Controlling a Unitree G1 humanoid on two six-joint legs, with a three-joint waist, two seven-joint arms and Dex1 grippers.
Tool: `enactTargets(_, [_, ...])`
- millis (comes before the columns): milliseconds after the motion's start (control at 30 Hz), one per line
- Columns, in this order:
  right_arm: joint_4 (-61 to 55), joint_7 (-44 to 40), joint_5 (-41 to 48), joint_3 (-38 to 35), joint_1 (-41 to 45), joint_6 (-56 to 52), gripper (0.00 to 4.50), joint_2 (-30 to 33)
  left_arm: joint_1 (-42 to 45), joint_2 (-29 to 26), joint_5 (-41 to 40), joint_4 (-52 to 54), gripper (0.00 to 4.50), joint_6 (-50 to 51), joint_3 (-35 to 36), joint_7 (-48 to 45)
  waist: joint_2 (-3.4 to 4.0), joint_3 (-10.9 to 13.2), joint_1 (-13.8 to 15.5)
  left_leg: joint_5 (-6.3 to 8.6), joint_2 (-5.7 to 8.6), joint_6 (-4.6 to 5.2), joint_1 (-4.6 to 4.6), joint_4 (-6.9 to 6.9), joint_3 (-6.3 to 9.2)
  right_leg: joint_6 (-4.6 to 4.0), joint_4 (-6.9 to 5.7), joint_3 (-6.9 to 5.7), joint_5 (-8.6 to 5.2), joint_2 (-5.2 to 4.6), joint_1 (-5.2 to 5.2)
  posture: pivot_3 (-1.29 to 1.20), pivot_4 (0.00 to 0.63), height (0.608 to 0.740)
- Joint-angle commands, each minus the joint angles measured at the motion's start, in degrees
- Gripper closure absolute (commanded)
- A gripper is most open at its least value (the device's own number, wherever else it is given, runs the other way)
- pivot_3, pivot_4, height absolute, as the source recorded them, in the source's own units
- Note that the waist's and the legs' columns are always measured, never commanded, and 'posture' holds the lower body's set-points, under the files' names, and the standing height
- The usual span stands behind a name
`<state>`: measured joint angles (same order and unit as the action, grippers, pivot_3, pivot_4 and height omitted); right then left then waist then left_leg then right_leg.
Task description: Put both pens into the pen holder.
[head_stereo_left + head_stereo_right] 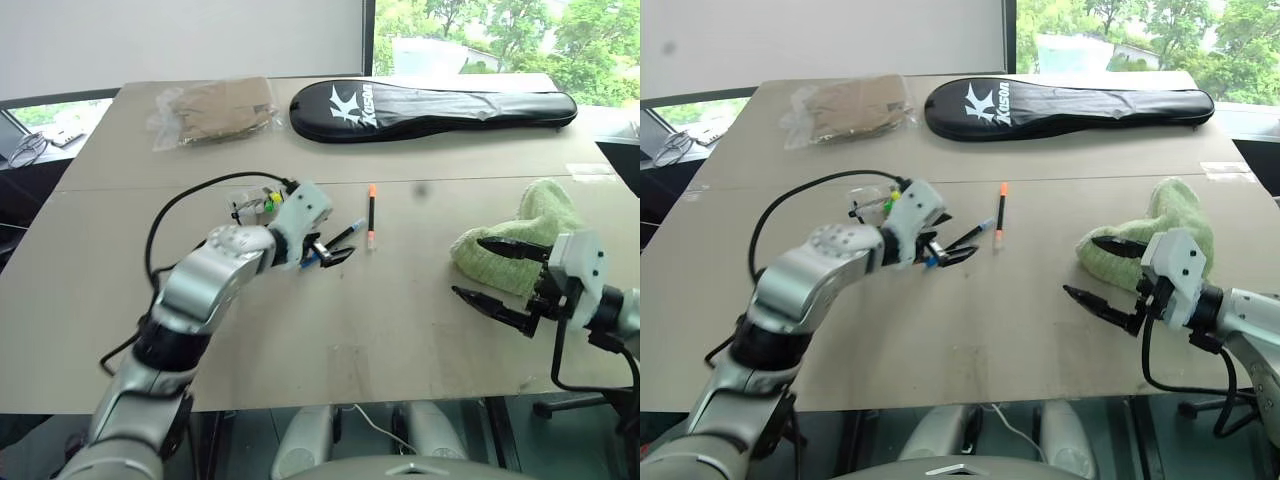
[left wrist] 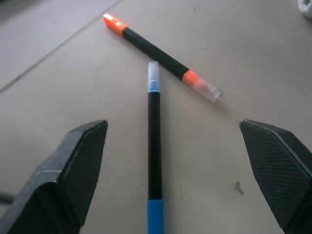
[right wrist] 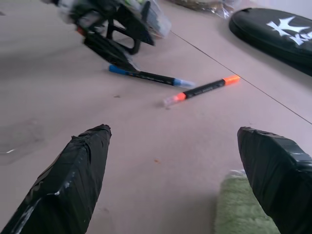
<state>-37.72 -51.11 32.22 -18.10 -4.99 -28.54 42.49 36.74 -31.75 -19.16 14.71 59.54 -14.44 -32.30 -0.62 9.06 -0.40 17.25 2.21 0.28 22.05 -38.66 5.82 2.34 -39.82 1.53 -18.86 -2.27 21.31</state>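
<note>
Surface: a wide beige surface [image 1: 400, 330] beside windows with green trees behind; the seam between its two panels runs across the middle.
Right claw [image 1: 492, 272]: nearest, at about 4 o'clock on the surface, fingers spread wide, holding nothing, just in front of the green cloth [image 1: 520, 240].
Left claw [image 2: 185, 170]: open and empty, fingers on both sides of the blue pen [image 2: 154, 146] and low over it, not touching it.
Blue pen, place: flat on the surface near the centre, under the left claw.
Orange pen [image 1: 371, 215]: lying just beside the clear tip of the blue pen, at about 1 o'clock from the left claw.
Pen holder [image 1: 252, 203]: behind the left wrist, at about 10 o'clock from the pens, with yellow and green tips; it holds neither pen yet.
Far edge: a crinkled clear bag [image 1: 212, 108] at 11 o'clock and a black racket case [image 1: 430, 108] at 12 o'clock.
Risk: I think the blue pen can roll or turn if one finger arrives first; it may then push the orange pen.
Views: the left wrist view shows the blue pen centred between the fingers, which the head views hide behind the claw; the right wrist view shows the small gap between the two pens.
</note>
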Motion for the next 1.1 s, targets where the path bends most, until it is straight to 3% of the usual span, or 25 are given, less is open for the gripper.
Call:
enactTargets(33, [-1.97,1.63,-2.09,-0.11,-1.24,3.55,0.09,-0.37,7.34,3.44,0.70,-4.88,0.00,6.97,-3.03,0.57,-0.02,0.02,-0.59,0.00,0.00,0.00,0.00,-0.02,-0.04,0.00,-0.01,0.05,0.00,0.00,0.00,0.00,0.150,0.740])
enactTargets(133, [-3.25,2.93,-2.87,0.18,-3.62,4.42,0.09,-1.18,13.10,6.59,1.95,-10.59,0.00,10.63,-4.12,2.29,-0.04,0.03,-0.59,-0.01,-0.04,-0.02,-0.02,-0.01,-0.03,0.00,-0.03,0.08,0.00,0.04,0.03,0.00,0.150,0.740])
enactTargets(233, [-5.23,3.55,-2.39,-1.10,-6.77,5.06,0.09,-1.87,18.94,6.59,5.15,-16.48,0.00,12.56,-9.75,2.03,-0.05,0.04,-0.44,-0.01,-0.09,-0.02,0.00,0.00,0.04,-0.01,-0.05,0.08,0.00,0.04,0.04,0.00,0.150,0.740])
enactTargets(333, [-8.33,1.63,-0.31,-5.15,-11.60,7.16,0.09,-2.19,22.71,5.95,4.92,-21.74,0.00,11.45,-10.38,-1.63,-0.06,0.05,-0.37,-0.01,-0.04,-0.02,0.04,0.00,-0.01,0.00,-0.04,0.10,0.00,0.05,0.08,0.00,0.150,0.740])
enactTargets(533, [-8.95,1.62,-0.37,-6.41,-14.66,9.26,0.09,-2.31,23.62,2.25,5.30,-22.66,0.00,10.29,-15.08,-8.68,-0.07,0.05,-0.44,-0.02,-0.05,-0.04,0.02,-0.01,-0.04,0.00,-0.06,0.16,0.00,0.01,0.12,0.00,0.150,0.740])
enactTargets(733, [-9.10,2.99,-1.23,-4.33,-14.77,9.72,0.09,-2.37,24.39,4.65,9.74,-31.39,0.00,4.48,-18.17,-9.14,-0.07,0.05,-0.20,-0.02,-0.03,-0.04,0.07,-0.05,0.01,0.00,-0.05,0.25,0.00,0.00,0.12,0.00,0.150,0.740])
enactTargets(867, [-9.18,3.14,-1.57,-4.32,-15.06,9.94,0.00,-1.91,25.16,6.86,12.31,-37.40,1.18,1.49,-18.66,-10.07,-0.05,0.03,-0.03,-0.02,0.00,-0.04,-0.04,-0.14,0.06,0.00,-0.06,0.22,0.00,0.00,-0.03,0.00,0.150,0.740])
enactTargets(933, [-9.09,2.96,-2.18,-4.38,-15.40,10.36,0.00,-1.71,25.13,7.51,12.94,-38.59,2.30,0.89,-18.45,-10.95,-0.05,0.02,-0.06,-0.02,0.00,-0.03,-0.10,-0.23,0.10,0.01,-0.07,0.18,-0.01,0.00,-0.15,0.00,0.150,0.740])
enactTargets(1000, [-8.98,3.02,-2.41,-4.44,-15.53,10.57,0.00,-1.77,24.79,7.63,13.32,-38.31,3.10,0.77,-18.15,-11.80,-0.04,0.02,-0.08,-0.01,0.01,-0.03,-0.12,-0.27,0.11,0.01,-0.08,0.18,0.00,0.00,-0.19,0.00,0.150,0.740])
enactTargets(1033, [-8.89,3.01,-2.47,-4.46,-15.59,10.63,0.00,-1.79,24.49,7.58,13.31,-37.60,3.26,0.78,-17.79,-12.11,-0.04,0.02,-0.13,-0.01,0.01,-0.03,-0.12,-0.28,0.11,0.01,-0.08,0.18,-0.01,0.00,-0.20,0.00,0.150,0.740])
enactTargets(1067, [-8.78,3.02,-2.49,-4.52,-15.62,10.66,0.00,-1.83,24.12,7.23,12.69,-35.67,3.90,1.67,-17.14,-12.77,-0.04,0.01,-0.24,-0.01,0.01,-0.03,-0.12,-0.29,0.11,0.01,-0.08,0.18,-0.01,0.00,-0.20,0.00,0.150,0.740])
enactTargets(1100, [-8.69,3.07,-2.25,-4.63,-15.67,10.65,0.00,-1.98,23.42,6.60,12.16,-32.87,4.14,2.05,-16.33,-13.48,-0.04,0.01,-0.25,-0.01,0.00,-0.03,-0.11,-0.29,0.15,0.01,-0.10,0.16,0.00,-0.01,-0.20,0.00,0.150,0.740])
